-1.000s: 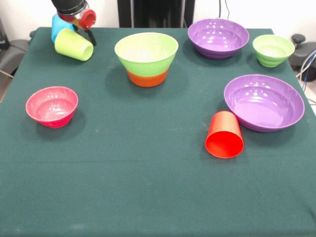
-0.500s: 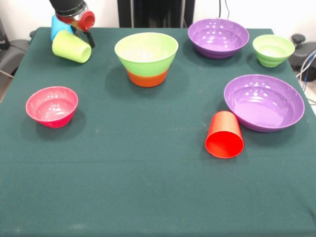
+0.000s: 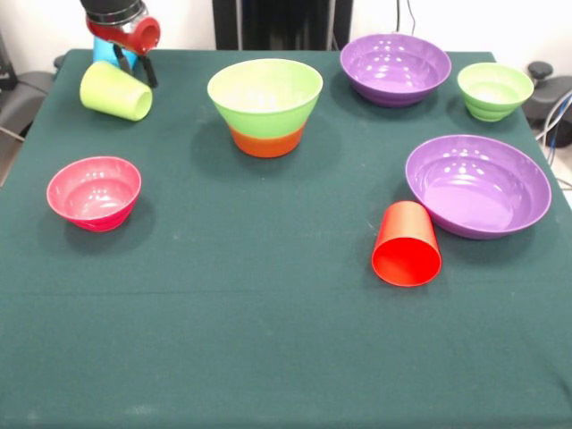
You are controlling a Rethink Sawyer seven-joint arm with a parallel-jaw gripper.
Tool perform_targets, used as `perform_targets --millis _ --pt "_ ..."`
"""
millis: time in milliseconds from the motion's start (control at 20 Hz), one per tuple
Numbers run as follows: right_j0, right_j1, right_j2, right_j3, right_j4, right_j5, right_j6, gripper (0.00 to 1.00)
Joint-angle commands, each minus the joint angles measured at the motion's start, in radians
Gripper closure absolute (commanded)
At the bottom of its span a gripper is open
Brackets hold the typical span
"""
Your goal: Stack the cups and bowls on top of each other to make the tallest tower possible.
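My gripper (image 3: 134,76) hangs at the far left corner, right above and behind a lime green cup (image 3: 113,90) that lies tilted with its mouth towards the lower right. Whether it holds that cup does not show. A sky blue cup (image 3: 101,50) stands mostly hidden behind the gripper. The tower (image 3: 265,103) is a large lime green bowl nested on an orange bowl (image 3: 265,142) at the back centre. A red cup (image 3: 407,246) lies on its side beside the nearer purple bowl (image 3: 478,184).
A pink bowl (image 3: 94,192) sits at the left. A second purple bowl (image 3: 395,67) and a small green bowl (image 3: 494,89) stand along the back right. The green cloth table (image 3: 268,340) stretches bare towards the front edge.
The gripper has shifted left and slightly up. The lime green cup has moved left and a little towards the front with it, now covering less of the blue cup.
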Motion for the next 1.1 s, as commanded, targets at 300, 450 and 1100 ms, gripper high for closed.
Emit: perform_targets --millis 300,450,1100 --pt "0.073 0.005 0.024 -0.066 -0.054 -0.051 -0.043 0.00" --pt "0.075 -0.010 0.021 -0.058 -0.045 -0.037 -0.041 0.00" --pt "-0.036 -0.103 0.056 -0.003 -0.005 0.096 -0.181 0.00"
